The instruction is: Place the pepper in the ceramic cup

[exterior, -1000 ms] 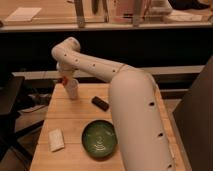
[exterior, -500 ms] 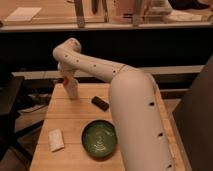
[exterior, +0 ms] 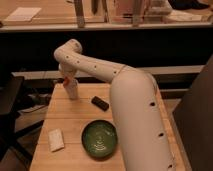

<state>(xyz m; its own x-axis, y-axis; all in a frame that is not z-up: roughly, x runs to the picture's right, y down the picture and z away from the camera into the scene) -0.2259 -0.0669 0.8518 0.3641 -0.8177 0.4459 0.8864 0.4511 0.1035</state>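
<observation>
The ceramic cup (exterior: pixel 72 90) is a small pale tapered cup standing on the far left part of the wooden table (exterior: pixel 70 120). The gripper (exterior: pixel 67 80) hangs at a tilt from the white arm's wrist, directly over the cup's mouth. A small red-orange bit of the pepper (exterior: pixel 65 79) shows at the gripper, just above the cup's rim. Most of the pepper is hidden by the gripper and the cup.
A wide dark-green bowl (exterior: pixel 99 139) sits at the table's near middle. A black oblong object (exterior: pixel 100 103) lies right of the cup. A pale rectangular sponge (exterior: pixel 56 140) lies near the front left. The white arm (exterior: pixel 135 110) covers the table's right side. A dark chair stands left.
The gripper with the pepper has shifted slightly lower over the cup. The cup, bowl, black object and sponge have not moved.
</observation>
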